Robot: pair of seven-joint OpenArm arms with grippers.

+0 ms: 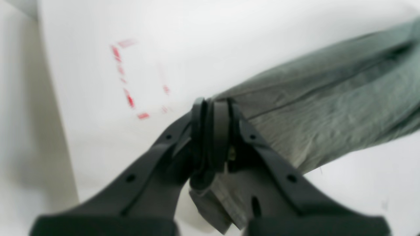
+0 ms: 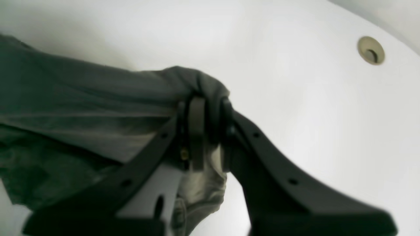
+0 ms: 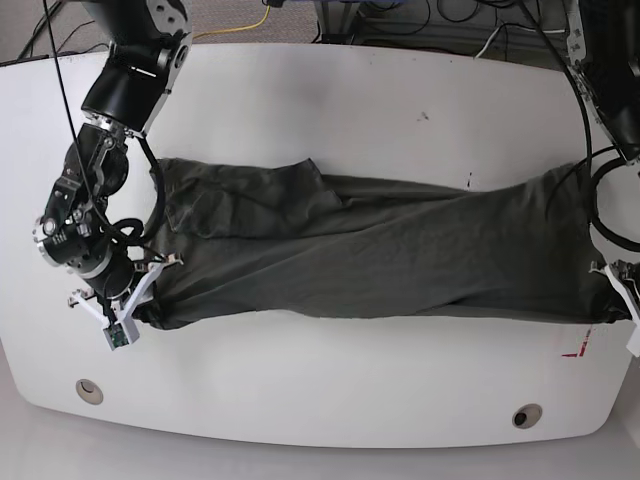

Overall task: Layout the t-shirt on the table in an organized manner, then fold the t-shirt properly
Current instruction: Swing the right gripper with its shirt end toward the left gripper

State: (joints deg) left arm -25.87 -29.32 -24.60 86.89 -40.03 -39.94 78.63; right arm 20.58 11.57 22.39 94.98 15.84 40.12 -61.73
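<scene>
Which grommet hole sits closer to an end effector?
The grommet hole at the base view's left, just below the right end effector. The other grommet hole lies farther from the left end effector.

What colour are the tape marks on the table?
Red tape marks on the glossy white table, clearest in the left wrist view.

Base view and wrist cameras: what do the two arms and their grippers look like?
Right arm has bulky black glossy segments, black cables looping alongside, and white brackets by the right gripper. Both it and the left gripper have matte black tapering fingers with small round holes.

Left gripper [image 1: 213, 108] fingers [image 1: 220, 131] pinch t-shirt [image 1: 328, 105].
</scene>
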